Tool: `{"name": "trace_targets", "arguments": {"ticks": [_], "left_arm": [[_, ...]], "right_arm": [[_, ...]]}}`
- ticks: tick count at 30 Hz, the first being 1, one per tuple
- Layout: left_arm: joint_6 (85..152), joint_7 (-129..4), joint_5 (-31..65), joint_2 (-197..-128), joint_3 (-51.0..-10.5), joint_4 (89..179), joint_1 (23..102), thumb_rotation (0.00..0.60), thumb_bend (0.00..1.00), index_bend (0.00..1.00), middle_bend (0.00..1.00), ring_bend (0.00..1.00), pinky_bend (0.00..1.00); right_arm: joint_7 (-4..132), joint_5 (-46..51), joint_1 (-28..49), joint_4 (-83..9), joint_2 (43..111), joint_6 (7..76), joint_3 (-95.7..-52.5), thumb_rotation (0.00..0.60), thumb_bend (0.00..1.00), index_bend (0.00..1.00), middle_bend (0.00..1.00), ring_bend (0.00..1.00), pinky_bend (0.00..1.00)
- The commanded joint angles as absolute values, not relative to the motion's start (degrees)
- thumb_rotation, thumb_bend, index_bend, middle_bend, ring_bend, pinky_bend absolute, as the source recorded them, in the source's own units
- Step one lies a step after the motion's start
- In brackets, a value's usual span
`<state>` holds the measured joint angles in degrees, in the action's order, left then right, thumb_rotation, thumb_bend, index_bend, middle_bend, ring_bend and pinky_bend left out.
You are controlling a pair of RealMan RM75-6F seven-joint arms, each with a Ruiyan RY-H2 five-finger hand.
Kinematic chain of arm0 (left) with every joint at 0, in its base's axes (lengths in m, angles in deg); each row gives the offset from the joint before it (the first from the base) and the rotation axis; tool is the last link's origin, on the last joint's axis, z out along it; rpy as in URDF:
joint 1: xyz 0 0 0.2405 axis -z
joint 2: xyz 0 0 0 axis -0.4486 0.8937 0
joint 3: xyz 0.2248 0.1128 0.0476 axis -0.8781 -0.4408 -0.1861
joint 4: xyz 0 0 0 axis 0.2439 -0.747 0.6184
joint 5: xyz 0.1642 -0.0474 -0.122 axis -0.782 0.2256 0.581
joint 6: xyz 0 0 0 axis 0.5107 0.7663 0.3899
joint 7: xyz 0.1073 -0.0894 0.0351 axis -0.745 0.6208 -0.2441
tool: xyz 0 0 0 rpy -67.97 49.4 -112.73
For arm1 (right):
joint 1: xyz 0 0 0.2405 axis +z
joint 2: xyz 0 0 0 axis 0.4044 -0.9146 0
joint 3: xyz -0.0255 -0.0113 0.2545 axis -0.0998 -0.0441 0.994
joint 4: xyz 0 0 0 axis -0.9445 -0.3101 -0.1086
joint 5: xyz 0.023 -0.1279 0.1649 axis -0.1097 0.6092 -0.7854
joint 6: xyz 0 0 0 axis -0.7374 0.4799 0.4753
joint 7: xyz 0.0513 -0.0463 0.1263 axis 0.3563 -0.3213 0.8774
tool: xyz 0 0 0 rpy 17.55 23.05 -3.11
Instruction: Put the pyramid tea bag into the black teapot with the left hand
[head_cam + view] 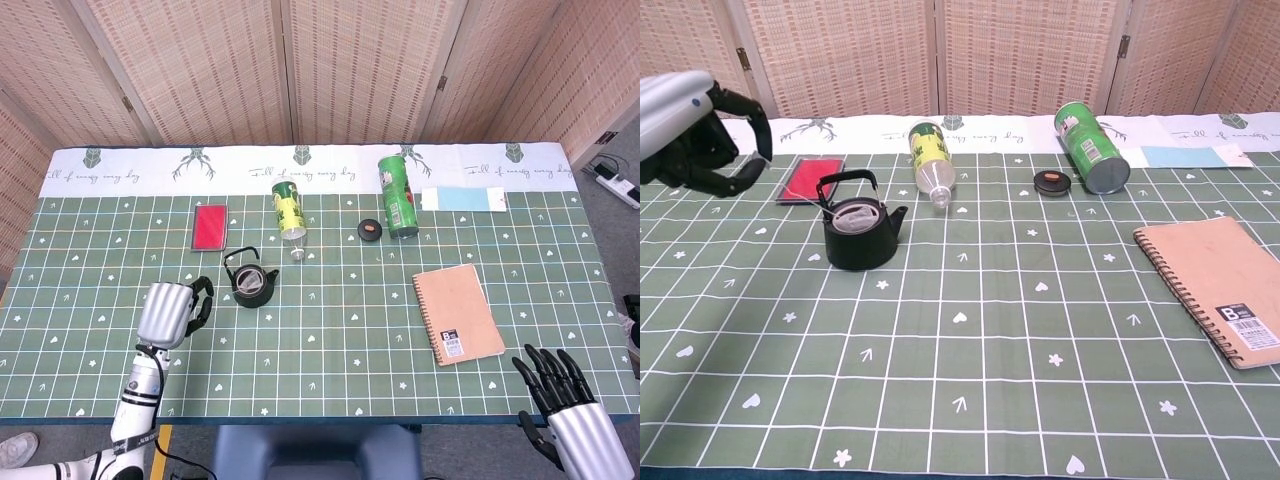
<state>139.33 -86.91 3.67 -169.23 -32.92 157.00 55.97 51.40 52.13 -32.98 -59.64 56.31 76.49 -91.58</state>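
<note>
Left hand (172,311) w/ curled fingers holds the tea bag's string, hanging near-left of the small black iron teapot (859,234). White pyramid tea bag (853,216) sits inside the pot. Job looks not quite done: string still to be let go. Right hand (570,405) is spread, far off.

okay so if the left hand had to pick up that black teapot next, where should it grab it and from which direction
Probably the arched handle of the black teapot, taken from above. The handle stands upright over the open top, leaving a gap for fingers to hook under, while the body is squat and the spout sticks out to the right in the chest view. The left hand hangs just left of it, still holding the tea bag's string; once it lets go, a short move over and down looks feasible.
</note>
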Motion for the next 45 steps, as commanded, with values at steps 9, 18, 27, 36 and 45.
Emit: {"name": "trace_targets", "arguments": {"ticks": [9,18,27,36,45], "left_arm": [[139.25,-68.03,-0.19,-178.80,-38.86,141.25,47.89,0.600,0.48,0.57,1.00,1.00,1.00],[137.65,-63.80,-0.85,-180.73,-39.42,135.07,45.08,0.600,0.48,0.57,1.00,1.00,1.00],[135.75,-63.47,-1.55,-180.62,-38.98,133.50,44.01,0.600,0.48,0.49,1.00,1.00,1.00],[134.99,-62.21,-1.79,-181.29,-36.45,133.58,44.03,0.600,0.39,0.09,1.00,1.00,1.00],[135.53,-61.19,-2.82,-179.26,-34.84,135.50,43.84,0.600,0.31,0.04,1.00,1.00,1.00]], "right_arm": [[51.26,51.98,-32.79,-59.67,56.32,75.97,-91.59,0.600,0.45,0.01,0.00,0.00,0.00],[50.96,51.85,-32.72,-59.79,56.45,75.69,-91.56,0.600,0.45,0.01,0.00,0.00,0.00],[50.39,51.76,-32.67,-59.96,56.66,75.40,-91.52,0.600,0.45,0.01,0.00,0.00,0.00],[50.40,51.79,-32.62,-60.01,56.65,75.21,-91.66,0.600,0.45,0.01,0.00,0.00,0.00],[50.68,51.83,-32.64,-59.88,56.53,75.56,-91.62,0.600,0.45,0.01,0.00,0.00,0.00]]}}
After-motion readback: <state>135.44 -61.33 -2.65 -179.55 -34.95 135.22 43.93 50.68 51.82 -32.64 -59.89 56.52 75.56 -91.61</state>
